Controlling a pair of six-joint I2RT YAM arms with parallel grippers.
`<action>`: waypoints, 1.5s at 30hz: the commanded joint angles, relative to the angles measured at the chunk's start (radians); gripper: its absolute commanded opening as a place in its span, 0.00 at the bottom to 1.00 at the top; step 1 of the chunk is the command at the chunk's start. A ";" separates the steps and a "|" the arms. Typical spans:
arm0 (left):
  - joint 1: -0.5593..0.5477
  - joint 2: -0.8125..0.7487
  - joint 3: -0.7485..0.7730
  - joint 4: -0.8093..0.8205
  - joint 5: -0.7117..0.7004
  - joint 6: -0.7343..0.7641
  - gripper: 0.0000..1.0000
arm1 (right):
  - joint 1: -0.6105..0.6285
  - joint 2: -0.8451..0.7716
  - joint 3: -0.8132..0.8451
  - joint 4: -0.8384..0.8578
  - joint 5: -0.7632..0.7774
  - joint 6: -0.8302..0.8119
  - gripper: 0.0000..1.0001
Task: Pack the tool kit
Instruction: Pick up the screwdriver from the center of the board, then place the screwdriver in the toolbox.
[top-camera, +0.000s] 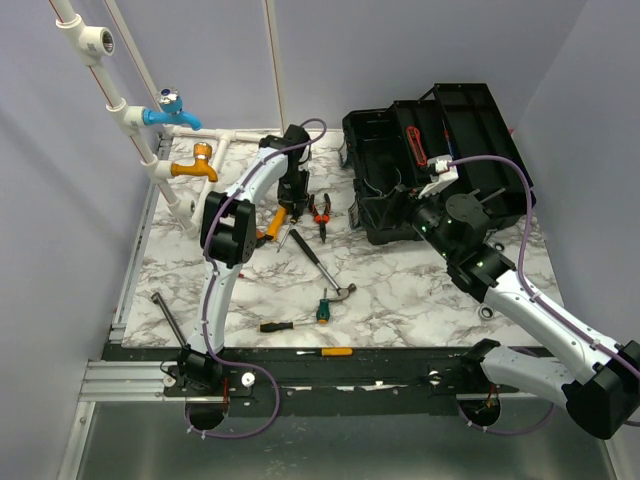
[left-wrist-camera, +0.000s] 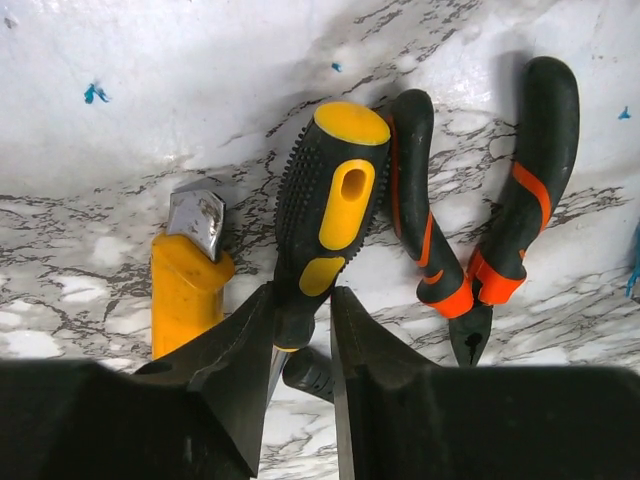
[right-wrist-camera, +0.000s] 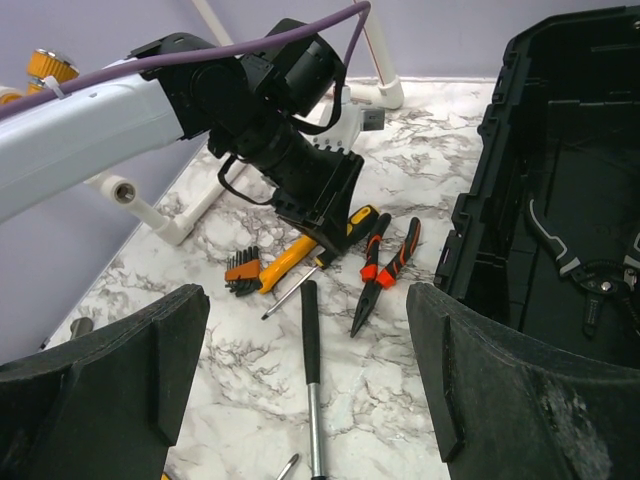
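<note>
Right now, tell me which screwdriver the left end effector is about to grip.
The black-and-yellow screwdriver beside the orange-and-black pliers: the left end effector is about to pinch its handle's narrow end. The other screwdrivers lie loose, away from both end effectors.

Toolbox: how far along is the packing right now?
Early. The open black plastic toolbox holds a few dark items. The left tool is about to pinch the yellow-and-black screwdriver on the marble table. Left: orange-and-black pliers, black-handled hammer, small screwdrivers. The right tool hovers open, empty.
</note>
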 joint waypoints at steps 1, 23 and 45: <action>-0.008 -0.027 -0.057 -0.033 -0.034 -0.021 0.28 | 0.006 -0.011 -0.008 0.029 0.016 0.004 0.88; -0.031 -0.395 -0.536 0.240 -0.063 -0.084 0.00 | 0.006 0.002 -0.009 0.036 -0.010 0.010 0.88; -0.104 -0.473 -0.549 1.210 0.614 -0.717 0.00 | 0.006 -0.167 -0.078 0.032 0.389 0.066 0.88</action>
